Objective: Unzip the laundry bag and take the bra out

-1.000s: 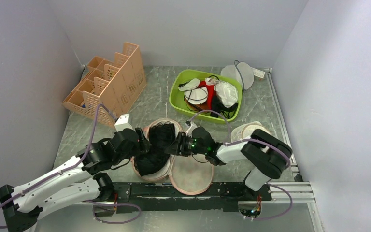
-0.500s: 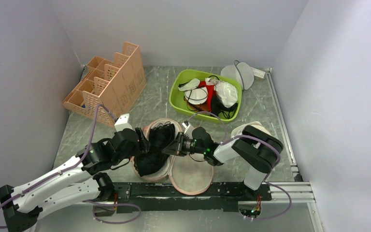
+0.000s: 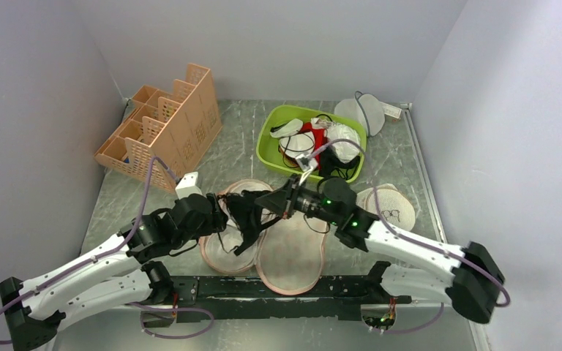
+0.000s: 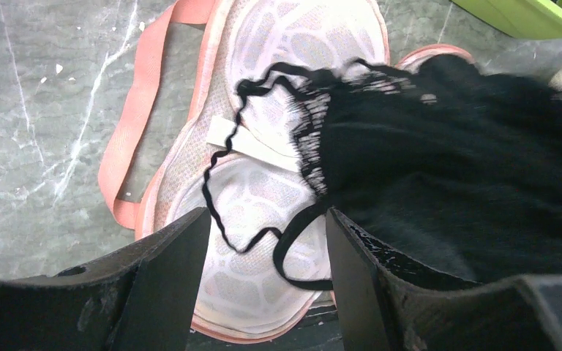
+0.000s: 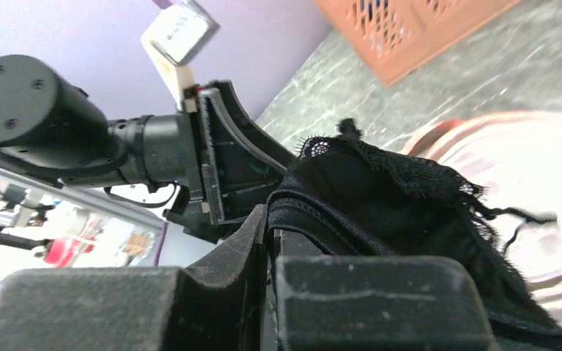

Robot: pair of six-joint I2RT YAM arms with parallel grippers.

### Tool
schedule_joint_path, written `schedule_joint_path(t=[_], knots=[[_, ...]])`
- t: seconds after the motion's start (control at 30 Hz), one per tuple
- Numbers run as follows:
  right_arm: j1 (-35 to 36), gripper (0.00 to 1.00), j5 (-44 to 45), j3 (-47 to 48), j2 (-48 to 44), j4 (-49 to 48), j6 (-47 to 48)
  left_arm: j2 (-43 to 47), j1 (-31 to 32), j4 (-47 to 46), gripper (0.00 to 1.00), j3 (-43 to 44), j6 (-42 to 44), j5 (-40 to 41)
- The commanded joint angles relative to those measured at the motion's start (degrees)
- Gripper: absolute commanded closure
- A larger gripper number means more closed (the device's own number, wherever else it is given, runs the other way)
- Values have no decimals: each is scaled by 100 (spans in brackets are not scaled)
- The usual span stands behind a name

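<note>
The laundry bag (image 3: 290, 252) lies unzipped and spread flat in two lobes, beige with pink trim. Its pale mesh inside shows in the left wrist view (image 4: 263, 183). The black bra (image 3: 247, 213) hangs lifted above the left lobe. My right gripper (image 3: 274, 201) is shut on its edge (image 5: 380, 197), the jaws (image 5: 269, 219) pinching a fold of fabric. My left gripper (image 3: 218, 212) is open just left of the bra. A thin black strap (image 4: 293, 245) lies loose on the bag between its fingers (image 4: 265, 216).
A green bin (image 3: 267, 139) with a red garment and white things stands behind the bag. An orange slotted organizer (image 3: 165, 124) is at the back left. A round beige mesh disc (image 3: 389, 206) lies right of the bag, a white mesh pouch (image 3: 362, 111) at the back right.
My right gripper has risen with the bra, pulling it up off the bag's left lobe. The left gripper has barely moved.
</note>
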State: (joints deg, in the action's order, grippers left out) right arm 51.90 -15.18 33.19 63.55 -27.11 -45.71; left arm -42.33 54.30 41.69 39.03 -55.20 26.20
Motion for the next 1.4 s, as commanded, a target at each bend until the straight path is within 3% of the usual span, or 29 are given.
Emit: schedule_joint_path(t=[0.0, 0.27, 0.43, 0.6, 1.0, 1.1, 1.27, 1.37], knots=[[-16, 100, 748, 148, -978, 1174, 1138, -9, -34, -210, 30, 146, 110, 59], [-21, 100, 2720, 308, -2131, 2062, 1638, -97, -33, -326, 30, 156, 140, 31], [-30, 100, 4348, 1091, -1609, 2454, 1857, -176, -33, -374, 30, 170, 154, 0], [-213, 100, 5390, 2165, -694, 2327, 2503, -207, -32, -295, 30, 179, 136, 0], [-1936, 100, 4657, 4107, 1476, 1236, 3020, -141, -33, -45, 30, 361, 162, 108], [-2204, 100, 4302, 3998, 1879, 1161, 2540, -140, -29, -72, 30, 356, 148, 84], [-2333, 100, 3538, 2721, 2216, 85, 2300, -99, -33, -150, 30, 258, 97, -49], [-2337, 100, 3349, 2249, 2394, 121, 2026, -102, -29, -125, 30, 249, 121, -90]])
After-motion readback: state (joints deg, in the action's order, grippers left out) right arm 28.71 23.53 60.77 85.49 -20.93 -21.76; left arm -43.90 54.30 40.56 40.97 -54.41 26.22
